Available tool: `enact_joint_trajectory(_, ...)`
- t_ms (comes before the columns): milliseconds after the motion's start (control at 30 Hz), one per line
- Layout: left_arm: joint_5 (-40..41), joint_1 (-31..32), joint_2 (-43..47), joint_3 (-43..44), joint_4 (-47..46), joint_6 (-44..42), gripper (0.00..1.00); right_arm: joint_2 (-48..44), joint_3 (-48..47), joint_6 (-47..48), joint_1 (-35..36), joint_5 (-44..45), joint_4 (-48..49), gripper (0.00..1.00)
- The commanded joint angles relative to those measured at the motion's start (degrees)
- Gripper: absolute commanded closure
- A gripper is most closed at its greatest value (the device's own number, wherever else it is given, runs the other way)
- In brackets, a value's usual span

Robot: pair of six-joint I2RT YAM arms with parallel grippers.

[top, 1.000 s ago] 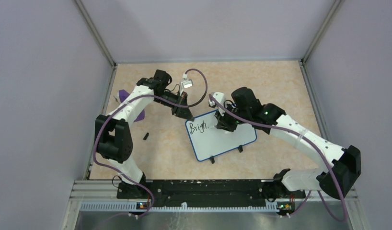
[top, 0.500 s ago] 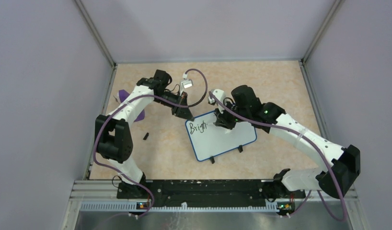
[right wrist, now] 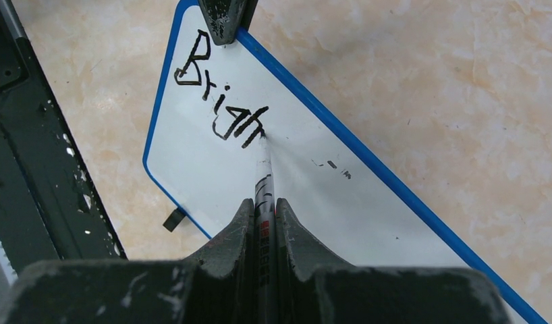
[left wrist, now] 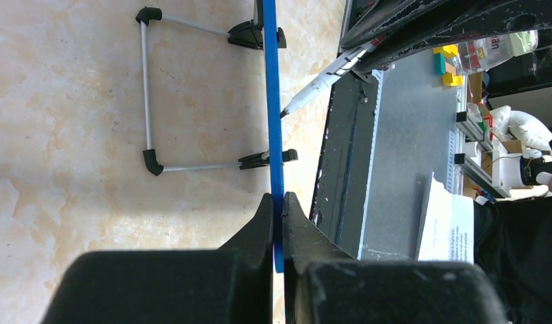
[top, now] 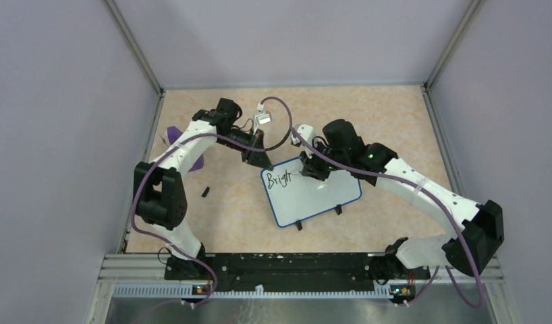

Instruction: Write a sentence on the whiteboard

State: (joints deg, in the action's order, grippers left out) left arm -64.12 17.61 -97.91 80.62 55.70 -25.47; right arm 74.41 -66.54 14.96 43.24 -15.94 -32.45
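I see the blue-framed whiteboard (top: pixel 320 197) mid-desk (top: pixel 395 121), black lettering "Brigh" (top: pixel 277 179) by its upper-left corner. My left fingers (left wrist: pixel 260 226) pinch its frame; my right fingers (right wrist: pixel 234 233) clamp a marker (right wrist: pixel 262 172), tip at the "h".

The right gripper (top: pixel 308 171) hides the far edge of the whiteboard (top: pixel 314 199); the left arm (top: pixel 185 143) covers most of a purple piece (top: pixel 171 131); a small black object (top: pixel 205 192) is unidentifiable.
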Motion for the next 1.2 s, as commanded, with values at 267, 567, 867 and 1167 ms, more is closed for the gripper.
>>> enact_joint_trajectory(267,1.2,1.4,0.4,-1.1,1.2,-2.2,1.0,-2.3,-1.8,1.4,-1.8,4.7,-0.5,1.0)
enact_joint_trajectory(567,1.3,1.4,0.5,-1.2,1.2,-2.3,1.0,-2.4,-4.0,1.8,-1.7,-0.9,-1.6,1.0)
enact_joint_trajectory(867,1.2,1.4,0.6,-1.2,1.1,-2.2,1.0,-1.2,-5.1,0.6,-1.7,-3.0,0.4,1.0)
enact_joint_trajectory(1167,1.3,1.4,0.8,-1.5,1.1,-2.4,1.0,0.5,-4.0,0.7,-1.7,0.0,1.5,1.0)
